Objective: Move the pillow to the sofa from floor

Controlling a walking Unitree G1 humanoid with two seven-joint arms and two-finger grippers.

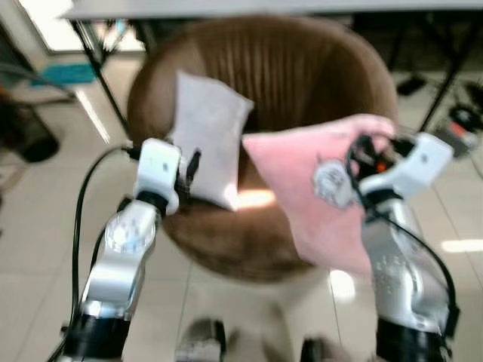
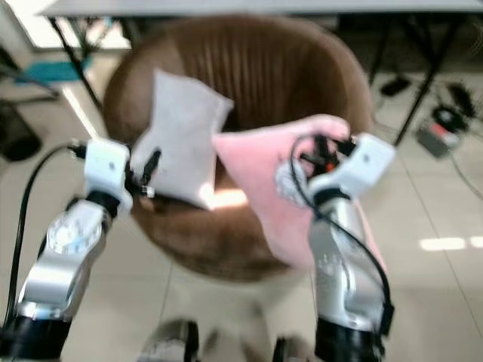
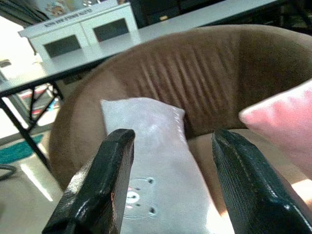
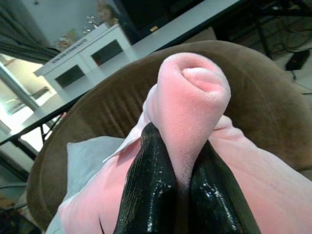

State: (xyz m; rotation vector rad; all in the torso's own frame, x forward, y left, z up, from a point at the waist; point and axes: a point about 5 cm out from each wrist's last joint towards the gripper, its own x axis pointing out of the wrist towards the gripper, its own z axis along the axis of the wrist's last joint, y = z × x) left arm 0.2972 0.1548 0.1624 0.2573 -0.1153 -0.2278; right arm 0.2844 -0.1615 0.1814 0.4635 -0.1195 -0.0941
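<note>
Pink pillow [image 1: 317,192] up in the air, over the brown round sofa [image 1: 302,68]!

Right gripper [image 4: 178,187] pinches a fold of its corner tight; left gripper [image 3: 168,185] hangs spread before the grey pillow [image 1: 205,136] lying on the seat. Table legs [image 1: 94,49] and what look like cables [image 2: 445,113] crowd the blurred floor behind.

Glossy pale tiled floor [image 1: 45,249], black-legged grey table [image 3: 87,61], white cabinet [image 3: 83,29] behind.

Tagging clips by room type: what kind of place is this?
Probably a living or work room in a home: a brown round sofa chair on tiled floor, a long table behind, a white cabinet.
</note>
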